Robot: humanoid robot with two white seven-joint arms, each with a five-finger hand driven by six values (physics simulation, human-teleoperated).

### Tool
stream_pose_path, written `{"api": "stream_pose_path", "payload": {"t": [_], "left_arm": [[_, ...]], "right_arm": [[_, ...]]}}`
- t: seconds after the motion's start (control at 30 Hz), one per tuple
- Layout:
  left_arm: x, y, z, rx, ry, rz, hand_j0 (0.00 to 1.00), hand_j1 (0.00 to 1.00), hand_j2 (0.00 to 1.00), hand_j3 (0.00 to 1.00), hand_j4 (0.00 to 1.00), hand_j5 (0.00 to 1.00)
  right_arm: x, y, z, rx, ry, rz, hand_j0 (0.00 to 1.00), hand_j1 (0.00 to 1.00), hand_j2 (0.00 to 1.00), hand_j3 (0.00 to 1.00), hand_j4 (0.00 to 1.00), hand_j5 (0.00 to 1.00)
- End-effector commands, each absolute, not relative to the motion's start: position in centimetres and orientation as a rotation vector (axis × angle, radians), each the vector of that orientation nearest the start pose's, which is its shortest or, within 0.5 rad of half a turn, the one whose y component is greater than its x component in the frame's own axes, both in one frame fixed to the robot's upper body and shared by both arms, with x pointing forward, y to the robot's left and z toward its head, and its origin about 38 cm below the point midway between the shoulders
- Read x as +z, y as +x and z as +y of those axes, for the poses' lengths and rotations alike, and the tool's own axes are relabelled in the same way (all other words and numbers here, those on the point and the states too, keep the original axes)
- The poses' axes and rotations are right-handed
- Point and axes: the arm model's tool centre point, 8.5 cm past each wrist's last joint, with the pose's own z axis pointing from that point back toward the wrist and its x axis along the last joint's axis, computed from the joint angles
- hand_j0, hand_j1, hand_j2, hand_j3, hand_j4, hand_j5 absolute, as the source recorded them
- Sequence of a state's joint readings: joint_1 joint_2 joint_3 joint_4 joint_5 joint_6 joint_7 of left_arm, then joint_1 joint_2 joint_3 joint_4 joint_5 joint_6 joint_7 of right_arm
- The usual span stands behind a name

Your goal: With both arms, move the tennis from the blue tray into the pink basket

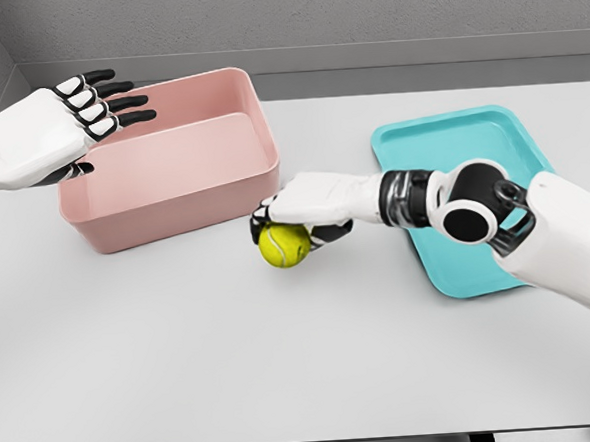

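A yellow-green tennis ball (284, 246) hangs just above the white table, between the pink basket (171, 163) and the blue tray (469, 200). My right hand (300, 213) reaches in from the right across the tray and is shut on the ball from above, its fingers curled around the ball's top. The ball sits just off the basket's near right corner, outside it. My left hand (88, 108) hovers over the basket's far left corner, fingers spread straight toward the right and holding nothing. The tray holds nothing that I can see.
The white table (284, 362) stretches wide in front of the basket and tray. A grey wall stands behind the table's far edge.
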State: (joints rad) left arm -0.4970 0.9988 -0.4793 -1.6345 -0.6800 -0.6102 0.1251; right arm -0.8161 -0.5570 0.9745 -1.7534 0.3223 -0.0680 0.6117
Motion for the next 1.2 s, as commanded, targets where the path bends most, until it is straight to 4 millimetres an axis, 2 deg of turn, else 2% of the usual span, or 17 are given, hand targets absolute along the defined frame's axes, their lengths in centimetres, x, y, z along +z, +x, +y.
{"api": "stream_pose_path", "payload": {"t": [0.0, 0.07, 0.1, 0.13, 0.5, 0.53, 0.6, 0.7, 0.8, 0.83, 0.87, 0.93, 0.97, 1.0, 1.03, 1.13, 1.17], "left_arm": [[28.1, 39.5, 32.9, 2.327, -1.071, 2.225, 1.00, 1.00, 1.00, 1.00, 1.00, 1.00], [28.1, 39.5, 32.9, 2.327, -1.071, 2.225, 1.00, 1.00, 1.00, 1.00, 1.00, 1.00], [28.1, 39.5, 32.9, 2.328, -1.072, 2.223, 1.00, 1.00, 1.00, 1.00, 1.00, 1.00], [28.1, 39.5, 32.9, 2.328, -1.072, 2.223, 1.00, 1.00, 1.00, 1.00, 1.00, 1.00], [28.2, 39.2, 32.5, 2.319, -1.056, 2.223, 1.00, 1.00, 1.00, 1.00, 1.00, 1.00], [28.4, 39.0, 32.1, 2.310, -1.042, 2.219, 1.00, 1.00, 1.00, 1.00, 1.00, 1.00], [29.2, 38.6, 32.4, 2.309, -1.057, 2.186, 1.00, 1.00, 1.00, 1.00, 1.00, 1.00], [29.9, 38.1, 32.1, 2.359, -1.049, 2.105, 1.00, 1.00, 1.00, 1.00, 1.00, 1.00], [30.9, 37.8, 32.3, 2.374, -1.070, 2.058, 1.00, 1.00, 1.00, 1.00, 1.00, 1.00], [30.4, 37.7, 32.1, 2.392, -1.051, 2.053, 1.00, 1.00, 1.00, 1.00, 1.00, 1.00], [29.0, 37.3, 32.4, 2.448, -1.024, 2.053, 1.00, 1.00, 1.00, 1.00, 1.00, 1.00], [28.1, 36.9, 32.7, 2.497, -0.996, 2.031, 1.00, 1.00, 1.00, 1.00, 1.00, 1.00], [27.3, 36.6, 32.9, 2.522, -0.984, 2.035, 1.00, 1.00, 1.00, 1.00, 1.00, 1.00], [27.2, 36.6, 33.0, 2.530, -0.980, 2.032, 1.00, 1.00, 1.00, 1.00, 1.00, 1.00], [26.9, 36.5, 32.9, 2.551, -0.970, 2.017, 1.00, 1.00, 1.00, 1.00, 1.00, 1.00], [25.5, 36.4, 31.5, 2.560, -0.893, 2.049, 1.00, 1.00, 1.00, 1.00, 1.00, 1.00], [24.8, 36.3, 31.1, 2.583, -0.864, 2.049, 1.00, 1.00, 1.00, 1.00, 1.00, 1.00]], "right_arm": [[21.6, 39.6, -9.6, 2.152, -0.123, -1.438, 0.51, 0.51, 0.51, 0.51, 0.51, 0.51], [21.4, 39.5, -9.6, 2.157, -0.121, -1.432, 0.51, 0.51, 0.51, 0.51, 0.51, 0.51], [21.4, 39.5, -9.6, 2.155, -0.122, -1.431, 0.63, 0.63, 0.63, 0.63, 0.63, 0.63], [21.4, 39.5, -9.6, 2.152, -0.119, -1.429, 1.00, 1.00, 1.00, 1.00, 1.00, 1.00], [21.3, 39.4, -9.3, 2.153, -0.112, -1.434, 1.00, 1.00, 1.00, 1.00, 1.00, 1.00], [21.5, 39.4, -9.3, 2.153, -0.115, -1.437, 1.00, 1.00, 1.00, 1.00, 1.00, 1.00], [23.1, 40.3, -10.1, 2.131, -0.167, -1.463, 1.00, 1.00, 1.00, 1.00, 1.00, 1.00], [28.5, 43.0, -15.5, 1.994, -0.364, -1.533, 1.00, 1.00, 1.00, 1.00, 1.00, 1.00], [35.4, 44.2, -24.9, 1.812, -0.659, -1.546, 1.00, 1.00, 1.00, 1.00, 1.00, 1.00], [36.6, 44.1, -27.0, 1.775, -0.716, -1.533, 1.00, 1.00, 1.00, 1.00, 1.00, 1.00], [37.2, 43.9, -29.1, 1.739, -0.761, -1.512, 1.00, 1.00, 1.00, 1.00, 1.00, 1.00], [37.8, 43.1, -33.2, 1.668, -0.830, -1.459, 1.00, 1.00, 1.00, 1.00, 1.00, 1.00], [37.1, 42.9, -34.1, 1.658, -0.828, -1.431, 1.00, 1.00, 1.00, 1.00, 1.00, 1.00], [37.0, 42.7, -34.5, 1.667, -0.834, -1.419, 1.00, 1.00, 1.00, 1.00, 1.00, 1.00], [36.0, 42.4, -34.6, 1.689, -0.813, -1.406, 1.00, 1.00, 1.00, 1.00, 1.00, 1.00], [35.2, 42.2, -34.2, 1.710, -0.786, -1.409, 1.00, 1.00, 1.00, 1.00, 1.00, 1.00], [33.6, 42.0, -34.1, 1.721, -0.752, -1.385, 1.00, 1.00, 1.00, 1.00, 1.00, 1.00]]}}
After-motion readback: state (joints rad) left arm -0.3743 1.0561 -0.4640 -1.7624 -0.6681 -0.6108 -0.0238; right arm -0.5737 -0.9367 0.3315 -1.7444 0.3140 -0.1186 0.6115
